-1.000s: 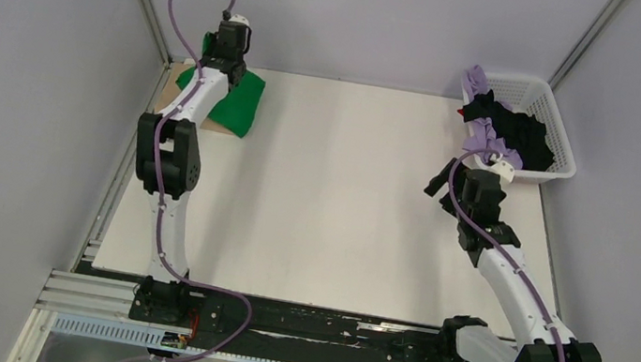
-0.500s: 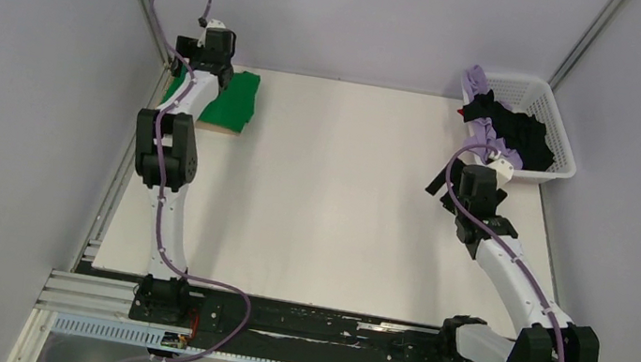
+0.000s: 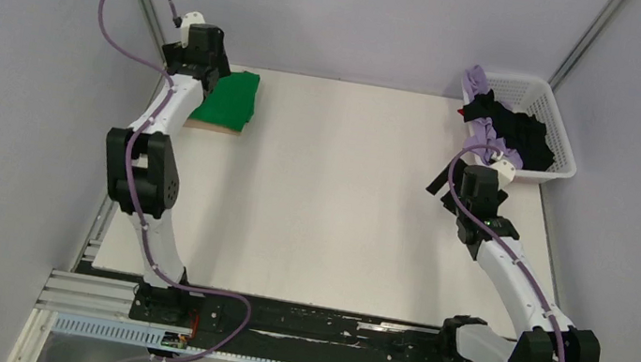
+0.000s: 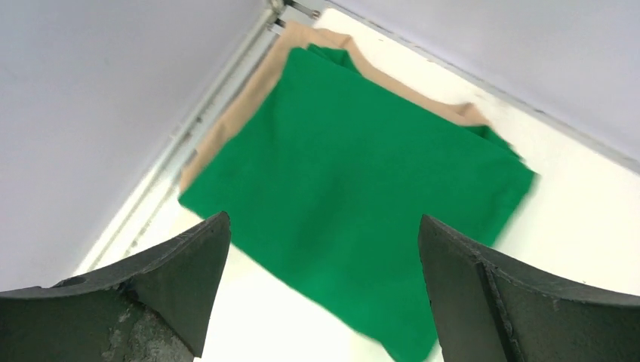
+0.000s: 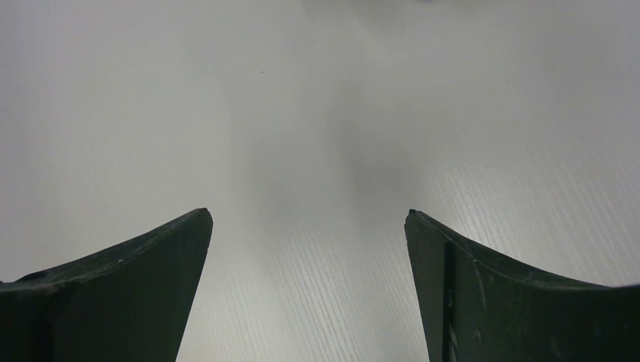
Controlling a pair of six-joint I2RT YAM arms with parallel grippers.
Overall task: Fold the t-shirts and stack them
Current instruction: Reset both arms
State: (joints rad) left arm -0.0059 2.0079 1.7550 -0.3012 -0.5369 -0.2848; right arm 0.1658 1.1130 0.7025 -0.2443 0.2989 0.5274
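A: Left gripper (image 4: 323,220) just released. The jaws were closed low over the green t-shirt (image 3: 231,100) a second ago and are now wide apart.
B: Where's the shirt?
A: Folded flat at 11 o'clock on the table (image 3: 341,212), on top of the tan t-shirt (image 4: 235,127). Looks like two are stacked.
B: Right side?
A: Right gripper (image 3: 442,177) hasn't changed: jaws apart, empty, beside the basket (image 3: 565,113) at 2 o'clock. The black t-shirt (image 3: 520,133) and lilac t-shirt (image 3: 477,78) are in it, probably next.

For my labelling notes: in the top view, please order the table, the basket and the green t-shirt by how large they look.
1. Table: clearly largest.
2. Basket: second.
3. Green t-shirt: smallest as seen; it is folded, and the left arm covers one edge.
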